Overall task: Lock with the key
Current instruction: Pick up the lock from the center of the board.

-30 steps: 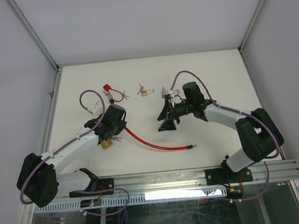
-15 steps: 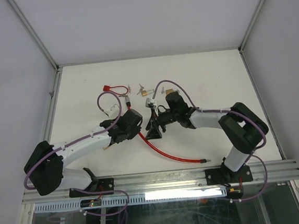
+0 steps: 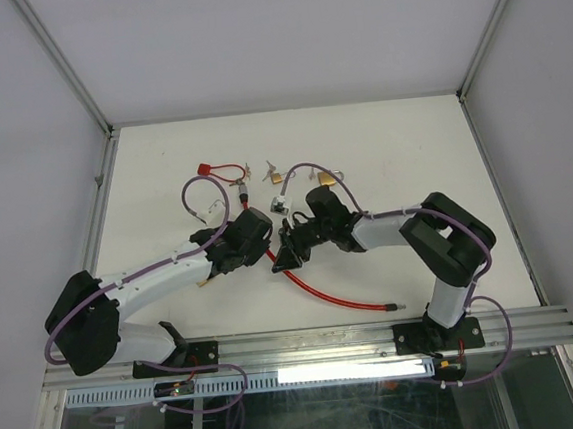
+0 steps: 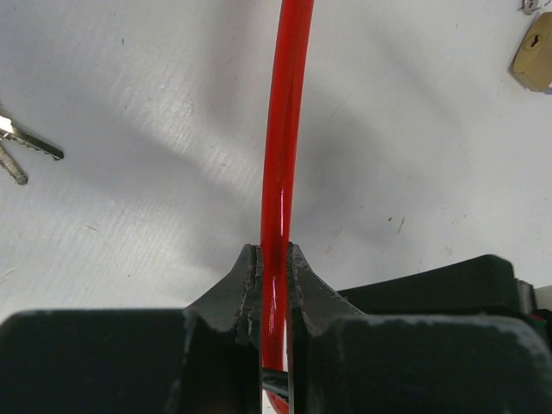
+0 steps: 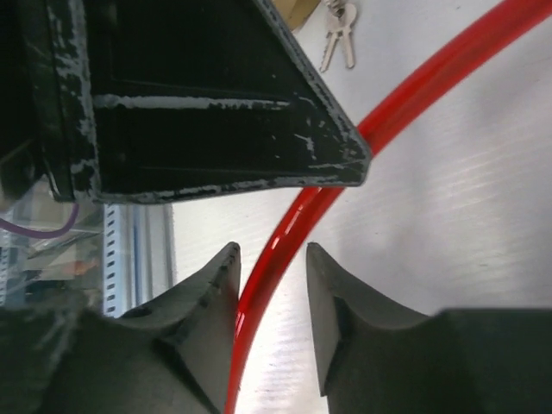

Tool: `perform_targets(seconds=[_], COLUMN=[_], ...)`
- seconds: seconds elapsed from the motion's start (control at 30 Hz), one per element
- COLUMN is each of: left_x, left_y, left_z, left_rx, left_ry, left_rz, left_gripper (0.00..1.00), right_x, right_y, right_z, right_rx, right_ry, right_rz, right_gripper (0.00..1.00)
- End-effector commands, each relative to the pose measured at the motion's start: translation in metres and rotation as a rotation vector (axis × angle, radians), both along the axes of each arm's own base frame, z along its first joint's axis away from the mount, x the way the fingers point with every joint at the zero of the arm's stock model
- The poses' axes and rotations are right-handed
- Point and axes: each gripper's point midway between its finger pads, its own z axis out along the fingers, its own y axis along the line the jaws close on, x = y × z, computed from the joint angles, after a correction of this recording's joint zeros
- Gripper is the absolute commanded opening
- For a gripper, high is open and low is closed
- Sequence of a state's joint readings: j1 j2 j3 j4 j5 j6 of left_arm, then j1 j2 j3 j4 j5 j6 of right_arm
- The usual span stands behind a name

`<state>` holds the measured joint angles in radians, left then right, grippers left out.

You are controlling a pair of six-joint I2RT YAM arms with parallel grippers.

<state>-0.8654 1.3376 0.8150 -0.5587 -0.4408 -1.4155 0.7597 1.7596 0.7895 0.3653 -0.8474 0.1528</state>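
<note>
Red cable clamped in left gripper, right gripper moved in, apparently parted astride it

The white table was matte and evenly lit, with faint scuffs on its surface. Plain white walls closed it in at the back and on both sides, joined by slim metal corner posts. Along the near edge ran a ribbed aluminium rail. A bright light strip sat below it, above a pane of glass.
</note>
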Motion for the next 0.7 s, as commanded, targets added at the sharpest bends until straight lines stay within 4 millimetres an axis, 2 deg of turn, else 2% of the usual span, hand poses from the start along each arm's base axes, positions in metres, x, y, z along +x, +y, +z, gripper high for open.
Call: perform_targets(seconds=[0.0, 0.13, 0.17, 0.23, 0.37, 0.4, 0.57, 0.63, 0.67], left_x=[0.012, 0.011, 0.011, 0.011, 0.008, 0.007, 0.007, 0.008, 0.010], left_y=[-0.016, -0.015, -0.016, -0.016, -0.009, -0.006, 0.012, 0.020, 0.024], left_z=[0.037, 0.034, 0.034, 0.036, 0.039, 0.040, 0.051, 0.056, 0.058], left_rx=[-0.123, -0.119, -0.120, -0.119, -0.116, -0.119, -0.172, -0.218, -0.242], left_ry=[-0.088, -0.083, -0.083, -0.087, -0.107, -0.118, -0.218, -0.278, -0.319], left_rz=[0.035, 0.036, 0.032, 0.021, 0.017, 0.020, 0.034, 0.018, -0.006], left_gripper=[0.00, 0.00, 0.00, 0.01, 0.44, 0.51, 0.80, 0.93, 0.95], right_x=[-0.003, -0.007, -0.006, -0.005, 0.001, 0.001, 0.020, 0.023, 0.021], right_y=[0.016, 0.018, 0.018, 0.017, 0.012, 0.011, -0.004, -0.008, -0.009], right_z=[0.020, 0.028, 0.030, 0.035, 0.047, 0.049, 0.064, 0.072, 0.074], right_rx=[0.046, 0.050, 0.047, 0.038, 0.026, 0.026, 0.045, 0.053, 0.052], right_ry=[0.013, 0.040, 0.043, 0.053, 0.067, 0.066, 0.045, 0.037, 0.038], right_rz=[0.039, 0.066, 0.068, 0.064, 0.044, 0.042, -0.017, -0.030, -0.030], right_gripper=[0.34, 0.08, 0.05, 0.05, 0.05, 0.05, 0.05, 0.05, 0.05])
